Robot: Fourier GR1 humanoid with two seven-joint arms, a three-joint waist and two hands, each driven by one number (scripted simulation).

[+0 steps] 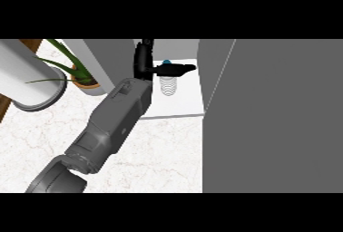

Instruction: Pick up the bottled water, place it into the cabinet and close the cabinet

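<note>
The bottled water (169,85), clear and ribbed with a blue cap, stands upright on the white shelf (184,103) inside the open cabinet. My left hand (145,61) is up against the bottle's left side. Its fingers point straight up and its thumb (179,69) lies across the bottle's neck, just under the cap. The fingers are not curled round the bottle. The grey forearm (114,122) runs in from the lower left. My right hand shows nowhere.
The cabinet's grey door (281,113) fills the right half of the view. A potted green plant (81,78) and a large white cylinder (30,77) stand at the left on the marble counter (161,154).
</note>
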